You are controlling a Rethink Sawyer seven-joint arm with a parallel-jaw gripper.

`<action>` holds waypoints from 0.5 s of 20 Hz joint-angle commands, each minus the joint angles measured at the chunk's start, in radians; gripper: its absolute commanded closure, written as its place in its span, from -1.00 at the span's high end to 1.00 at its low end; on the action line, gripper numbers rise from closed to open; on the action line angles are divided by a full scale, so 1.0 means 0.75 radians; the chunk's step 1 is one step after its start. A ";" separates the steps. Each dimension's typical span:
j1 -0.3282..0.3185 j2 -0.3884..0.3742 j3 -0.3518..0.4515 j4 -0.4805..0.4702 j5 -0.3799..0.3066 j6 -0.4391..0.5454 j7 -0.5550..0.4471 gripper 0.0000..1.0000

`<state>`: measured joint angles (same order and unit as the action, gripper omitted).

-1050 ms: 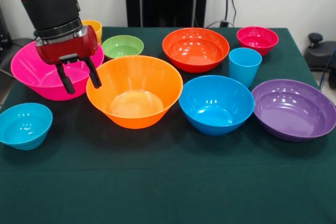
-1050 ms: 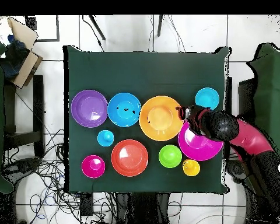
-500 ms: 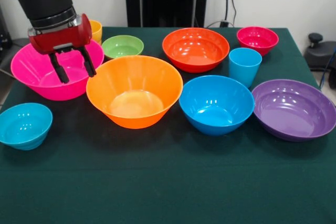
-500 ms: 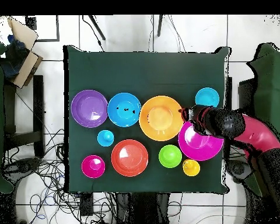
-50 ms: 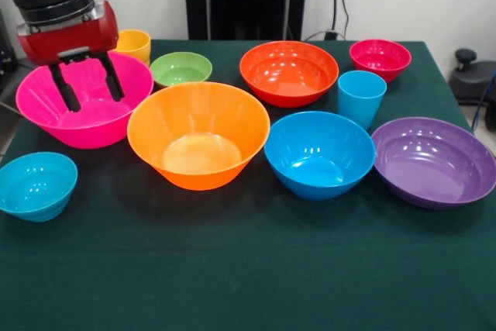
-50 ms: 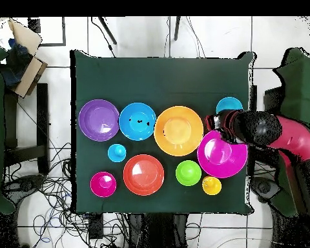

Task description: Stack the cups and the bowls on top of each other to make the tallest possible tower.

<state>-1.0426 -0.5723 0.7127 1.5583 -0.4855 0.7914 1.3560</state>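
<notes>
front view looks low across the green table (image 5: pixel 248 269); overhead looks straight down, sharing that whole tabletop.

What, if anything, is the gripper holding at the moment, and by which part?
Nothing is held. The gripper is open and empty, its fingers hanging in front of the large pink bowl, with nothing between them.
</notes>
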 commanded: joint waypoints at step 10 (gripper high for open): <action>0.072 0.099 -0.012 -0.254 -0.337 -0.084 -0.301 1.00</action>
<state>-1.0358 -0.5582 0.7194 1.4512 -0.6051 0.7857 1.3553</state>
